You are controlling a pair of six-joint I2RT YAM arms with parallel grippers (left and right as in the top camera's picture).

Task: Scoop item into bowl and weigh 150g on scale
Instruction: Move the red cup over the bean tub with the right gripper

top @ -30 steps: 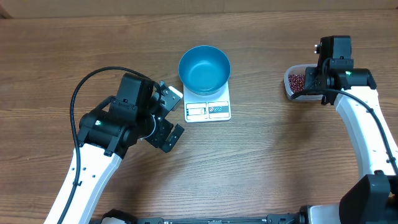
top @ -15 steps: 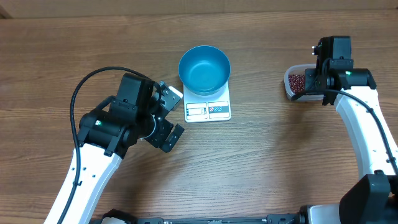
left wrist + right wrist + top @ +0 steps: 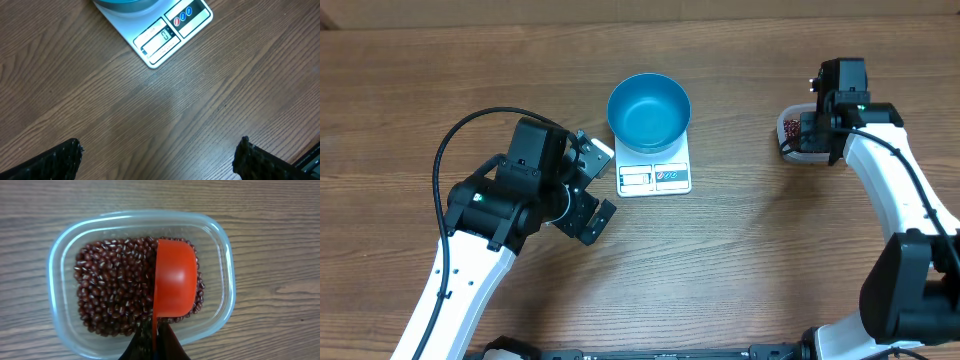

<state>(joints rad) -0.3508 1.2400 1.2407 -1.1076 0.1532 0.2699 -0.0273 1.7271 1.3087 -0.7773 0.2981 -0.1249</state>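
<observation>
Right wrist, scoop [image 3: 172, 285] covering some beans [image 3: 110, 290], right tool [image 3: 152, 347] cropped at edge

You have a brown counter [image 3: 770, 260] with wavy, darker wood grain. The bowl [image 3: 649, 110] is plain bright blue. The scale [image 3: 165, 36] is white, and its front label carries one red and two blue ovals beside a pale grey display. The beans [image 3: 110, 290] are dark red-brown, many with a small pale streak. Their tub [image 3: 57, 260] is clear with a bluish cast, and the scoop [image 3: 174, 280] is orange-red. The left arm [image 3: 460, 280] and right arm [image 3: 890, 190] are white with black wrists.
</observation>
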